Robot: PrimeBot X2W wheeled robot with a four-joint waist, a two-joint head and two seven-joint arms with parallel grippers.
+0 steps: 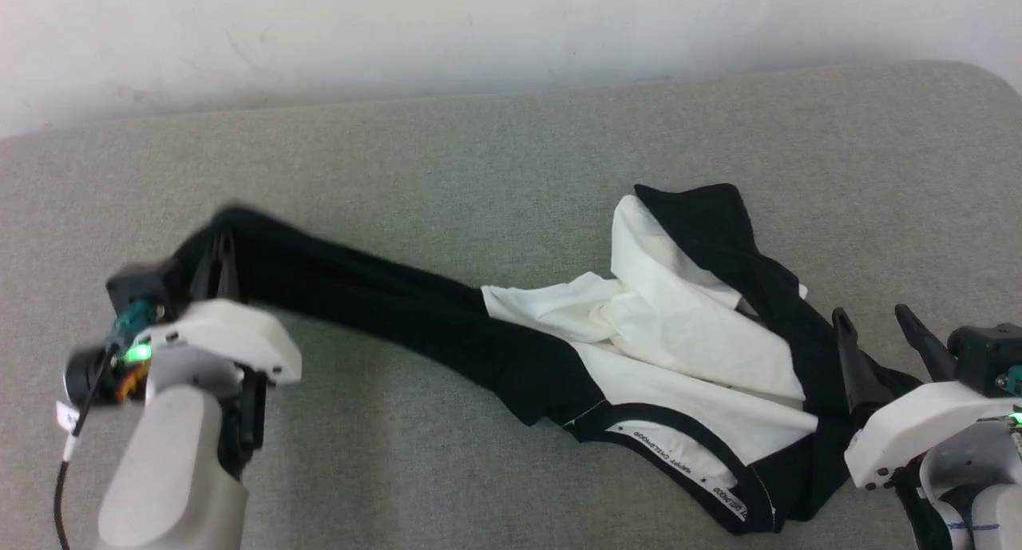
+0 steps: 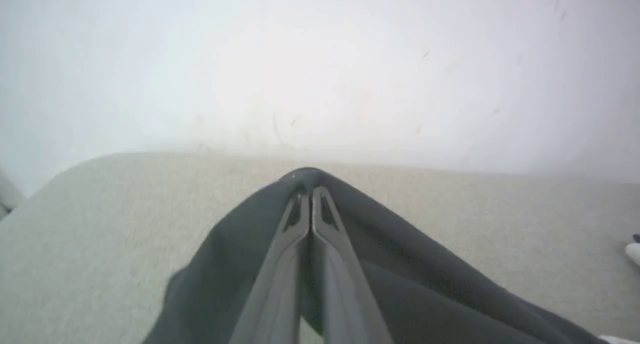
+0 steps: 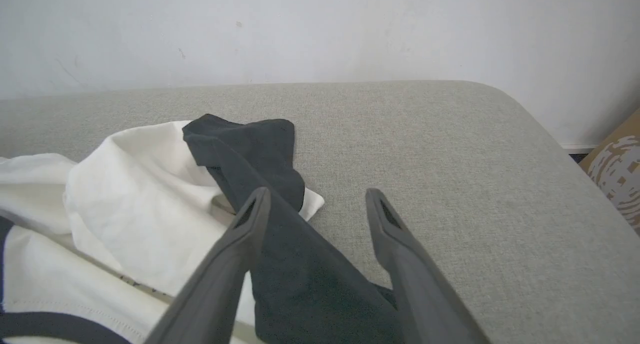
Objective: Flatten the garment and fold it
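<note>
**One sleeve pulled out, the other one waiting**

The garment (image 1: 679, 326) lies in a crumpled heap on the grey bench (image 1: 479, 135), over to the right side. Its white body is bunched up, and the collar (image 1: 679, 454) with the small letters is at the near edge.

The left end effector (image 1: 225, 251) is pinched tight on the end of one black sleeve (image 1: 383, 302). That sleeve runs long and straight out to the left, likely because pulling it away from the heap makes it lie flat.

The right end effector (image 1: 874, 322) has its fingers wide apart and holds nothing. It sits over the other black sleeve (image 3: 280, 264), which is flopped across the white part. It is not touching the cloth. It looks ready to pinch this sleeve and draw it out to the right, so the shirt can open up before folding.
</note>
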